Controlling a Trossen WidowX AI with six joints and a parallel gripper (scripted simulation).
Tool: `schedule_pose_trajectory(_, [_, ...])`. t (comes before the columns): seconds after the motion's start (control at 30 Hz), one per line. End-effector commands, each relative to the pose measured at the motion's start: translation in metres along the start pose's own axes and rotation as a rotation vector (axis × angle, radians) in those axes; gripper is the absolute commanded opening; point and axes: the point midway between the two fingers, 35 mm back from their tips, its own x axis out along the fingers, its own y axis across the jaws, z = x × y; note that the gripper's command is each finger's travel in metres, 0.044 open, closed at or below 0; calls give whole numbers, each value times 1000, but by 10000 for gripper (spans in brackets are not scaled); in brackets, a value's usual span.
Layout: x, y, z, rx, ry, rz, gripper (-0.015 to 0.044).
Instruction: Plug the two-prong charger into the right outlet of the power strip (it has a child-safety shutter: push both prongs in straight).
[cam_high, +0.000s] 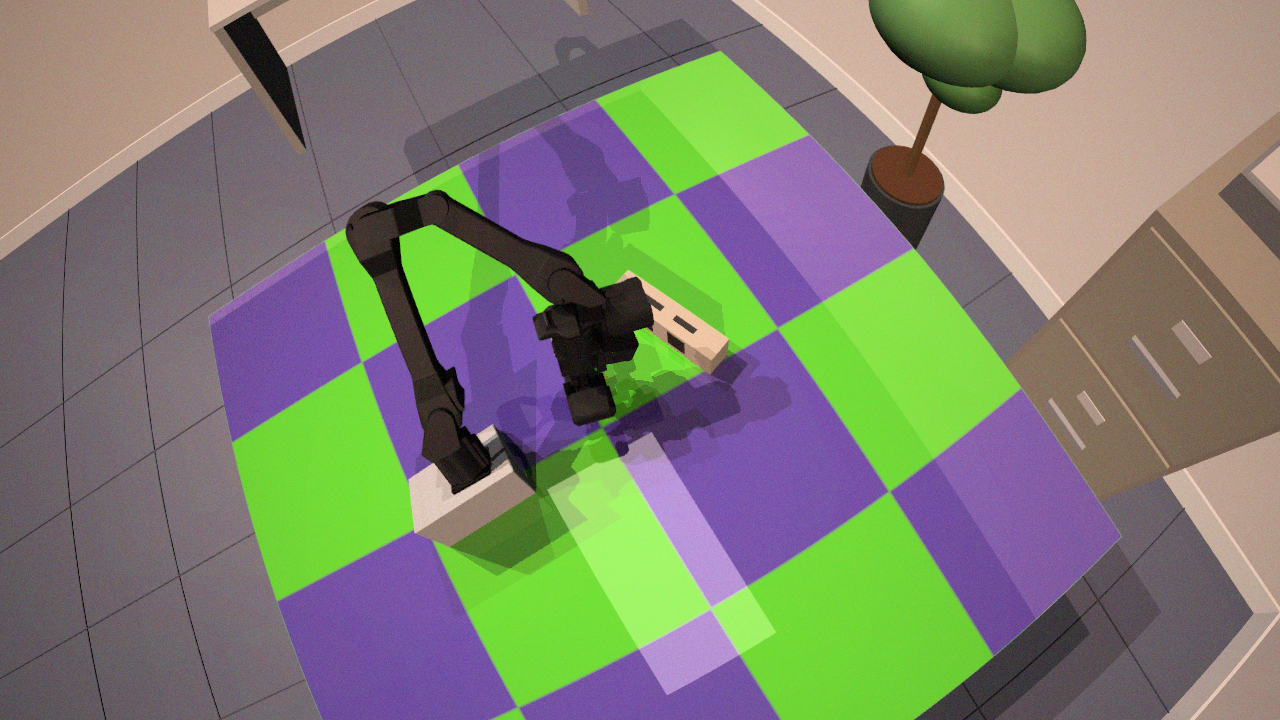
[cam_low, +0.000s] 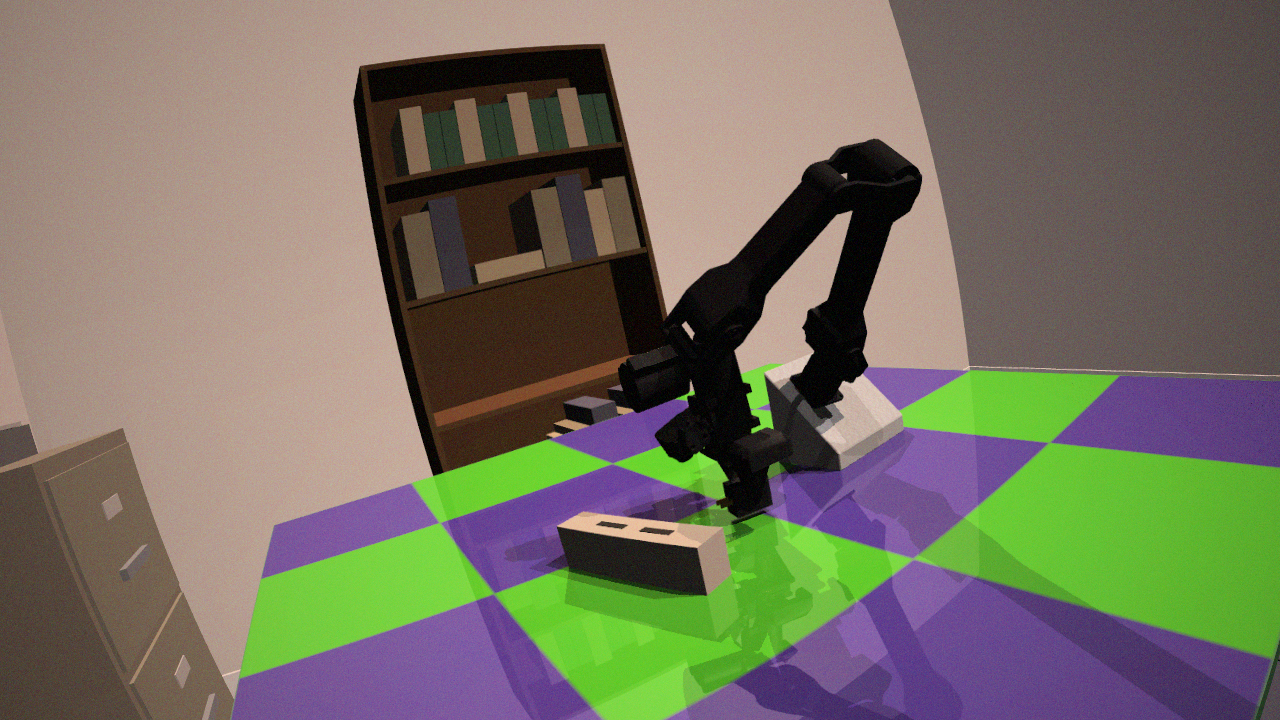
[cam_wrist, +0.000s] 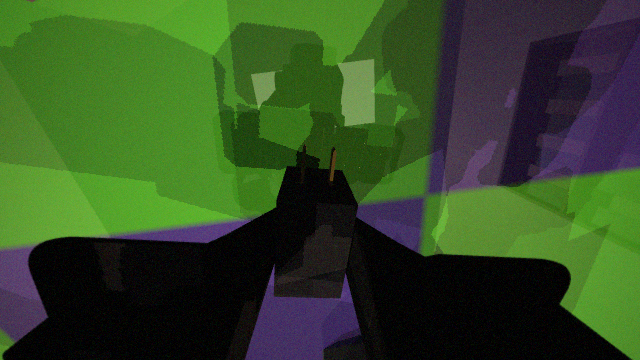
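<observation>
My gripper (cam_wrist: 311, 217) (cam_high: 590, 407) (cam_low: 747, 503) is shut on the black two-prong charger (cam_wrist: 314, 240) and stands low over the checkered table (cam_high: 895, 358). In the wrist view the charger sits between both fingers, its two prongs (cam_wrist: 332, 165) pointing away from the camera. In the top and exterior views the fingers hide the charger. The beige power strip (cam_high: 699, 340) (cam_low: 637, 530) lies flat on the table with two dark outlet slots on its top face. It is just beside the gripper, apart from it.
The arm's grey base block (cam_high: 465, 505) (cam_low: 850, 420) stands on the table behind the gripper. A bookshelf (cam_low: 510, 250), a filing cabinet (cam_high: 1154, 358) (cam_low: 80, 573) and a potted plant (cam_high: 975, 44) stand off the table.
</observation>
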Motion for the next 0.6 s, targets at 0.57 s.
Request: schedule_pose_trajectory(0.57, [-44,-5,0,-53,-14,-3,0])
